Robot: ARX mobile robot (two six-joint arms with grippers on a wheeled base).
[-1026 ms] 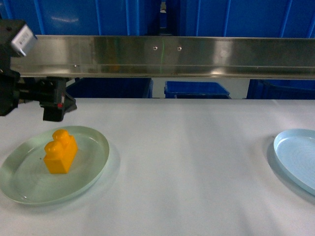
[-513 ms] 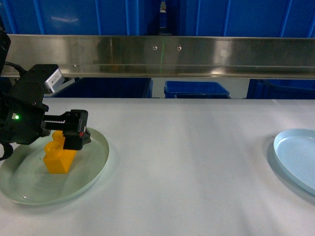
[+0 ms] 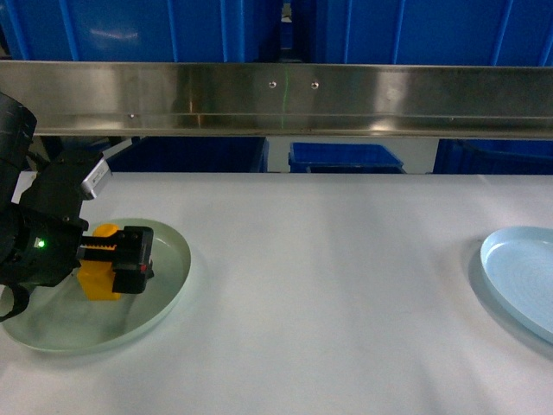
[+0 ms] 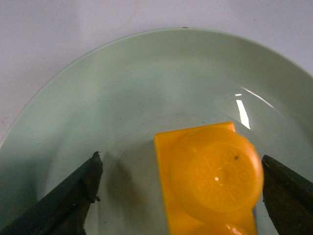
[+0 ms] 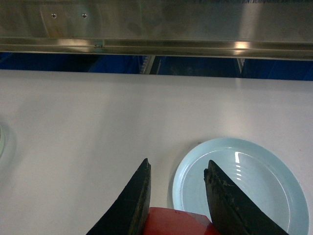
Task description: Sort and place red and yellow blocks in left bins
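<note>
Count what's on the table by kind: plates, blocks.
Plates: 2 (pale green plate, pale blue plate)
Blocks: 1 (yellow brick, on the green plate)
Total: 3
Not counted: red thing between the right gripper's fingers, too cropped to identify.

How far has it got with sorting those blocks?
No block is visibly binned yet. In hand: the left claw is open, straddling the yellow brick on the green plate, not yet gripping. Left: close, lift, carry it to a blue crate. Something red sits between the right claw fingers; unclear what.
</note>
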